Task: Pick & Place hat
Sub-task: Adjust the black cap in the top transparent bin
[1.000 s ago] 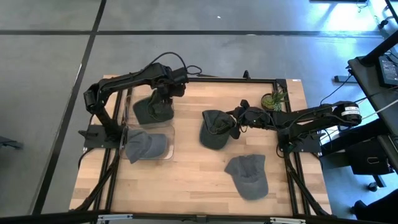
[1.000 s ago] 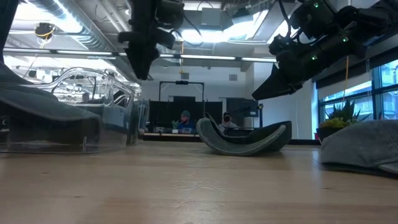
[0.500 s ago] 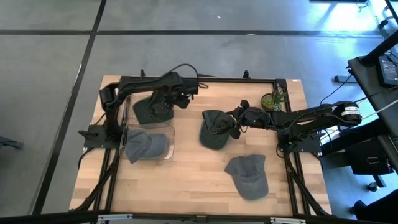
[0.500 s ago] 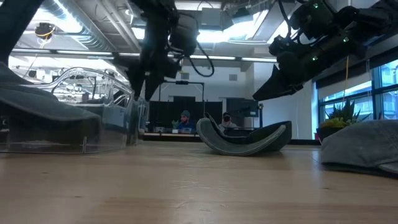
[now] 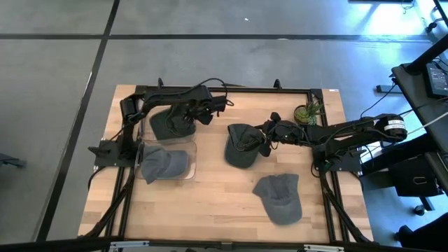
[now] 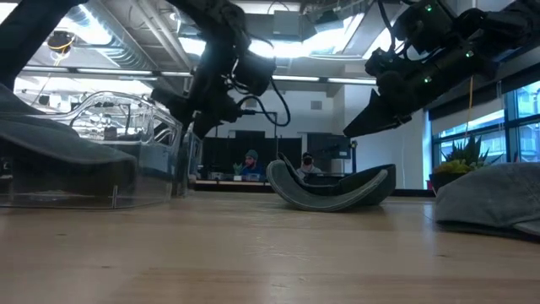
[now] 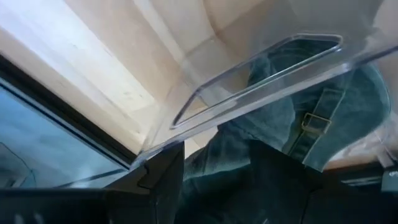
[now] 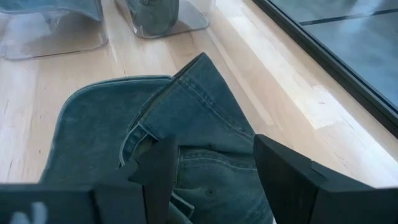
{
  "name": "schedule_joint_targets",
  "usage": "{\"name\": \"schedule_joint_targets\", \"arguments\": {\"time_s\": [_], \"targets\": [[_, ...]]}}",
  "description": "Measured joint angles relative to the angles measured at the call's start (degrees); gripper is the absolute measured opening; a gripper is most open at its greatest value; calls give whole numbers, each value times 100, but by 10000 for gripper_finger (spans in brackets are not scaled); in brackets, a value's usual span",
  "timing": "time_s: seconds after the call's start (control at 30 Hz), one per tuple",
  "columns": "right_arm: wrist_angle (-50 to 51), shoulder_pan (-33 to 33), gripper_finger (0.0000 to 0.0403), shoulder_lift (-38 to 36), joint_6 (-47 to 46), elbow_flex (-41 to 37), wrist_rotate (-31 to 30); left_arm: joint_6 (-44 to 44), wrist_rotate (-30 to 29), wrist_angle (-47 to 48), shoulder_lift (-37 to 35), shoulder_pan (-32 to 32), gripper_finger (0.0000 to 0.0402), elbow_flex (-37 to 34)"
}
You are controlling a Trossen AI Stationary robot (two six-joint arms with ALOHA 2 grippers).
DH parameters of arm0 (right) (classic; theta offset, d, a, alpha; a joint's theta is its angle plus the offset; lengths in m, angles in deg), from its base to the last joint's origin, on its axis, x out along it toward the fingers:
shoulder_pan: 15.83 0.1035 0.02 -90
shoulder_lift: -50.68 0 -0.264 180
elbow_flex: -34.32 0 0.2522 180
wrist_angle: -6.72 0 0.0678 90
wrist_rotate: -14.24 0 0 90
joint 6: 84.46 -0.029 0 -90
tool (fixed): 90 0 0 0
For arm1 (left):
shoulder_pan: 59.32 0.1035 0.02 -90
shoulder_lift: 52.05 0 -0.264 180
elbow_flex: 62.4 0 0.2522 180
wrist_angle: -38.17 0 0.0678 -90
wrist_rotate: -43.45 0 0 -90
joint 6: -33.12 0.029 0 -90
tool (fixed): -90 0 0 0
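left wrist view: clear bin (image 7: 261,65) half hides hat (image 7: 273,134); both arms' fingers spread.

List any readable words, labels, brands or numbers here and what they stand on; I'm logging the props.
None can be read.
The grey denim hats show no legible label.
The clear plastic bins carry no print.
The screen beside the table is too small to read.
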Motion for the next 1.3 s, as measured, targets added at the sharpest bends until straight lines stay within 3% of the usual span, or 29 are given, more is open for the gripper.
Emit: {"name": "schedule_joint_targets", "arguments": {"time_s": [0.37, 0.73, 0.93, 1.13, 1.3], "targets": [[38, 0, 211, 0, -9, 0, 0, -251, -184, 40, 231, 1, 163, 0], [37, 0, 211, 0, -11, 0, 0, -654, 83, 305, 233, -39, 17, 0], [36, 0, 211, 0, -11, 0, 0, -1070, -234, 726, 197, -148, 6, 67], [-40, 0, 211, 0, -26, 0, 0, -1415, 543, 659, -655, -325, 5, 247], [-119, 0, 211, 0, -35, 0, 0, -1236, 671, 28, -1744, -448, 4, 249]]}}
